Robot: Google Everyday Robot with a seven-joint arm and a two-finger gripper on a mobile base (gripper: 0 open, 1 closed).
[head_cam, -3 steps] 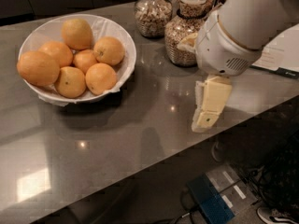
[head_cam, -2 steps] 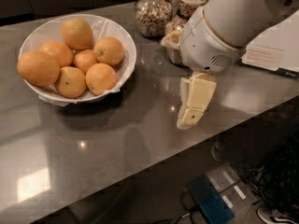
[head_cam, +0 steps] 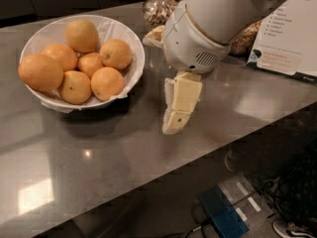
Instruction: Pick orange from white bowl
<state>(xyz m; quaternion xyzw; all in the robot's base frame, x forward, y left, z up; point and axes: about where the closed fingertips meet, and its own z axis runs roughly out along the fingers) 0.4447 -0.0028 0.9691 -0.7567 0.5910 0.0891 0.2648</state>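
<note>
Looks down at an angle on a polished grey stone bench [head_cam: 99,152]. Near the far left corner, shows the white bowl [head_cam: 130,43], wide and shallow, lined with crinkled white paper that folds over its rim. Holds seven oranges piled together. Places the orange [head_cam: 40,72], the largest and deepest in colour, at the pile's left side, lying against the bowl's left rim and partly over it. Surrounds it to the right with six smaller oranges [head_cam: 107,83], paler and rounder, touching one another. Around the middle of the bench, nearer the front edge than the bowl, shows the cream-coloured gripper [head_cam: 174,125] hanging tip-down over bare stone, to the right of the bowl and apart from it, with nothing in its grasp. It is spread open, and its tip does not touch the surface. Above the gripper, shows the bulky white arm housing [head_cam: 208,24] reaching in from the far right corner. Along the far edge, shows a glass jar [head_cam: 161,6] of brown nuts or cereal just behind the bowl, and a second jar [head_cam: 245,38] mostly hidden behind the arm. Near the right edge, shows a printed white card [head_cam: 290,38]. Below the front edge, shows a blue box [head_cam: 223,212] and dark cables [head_cam: 297,182] on the floor.
</note>
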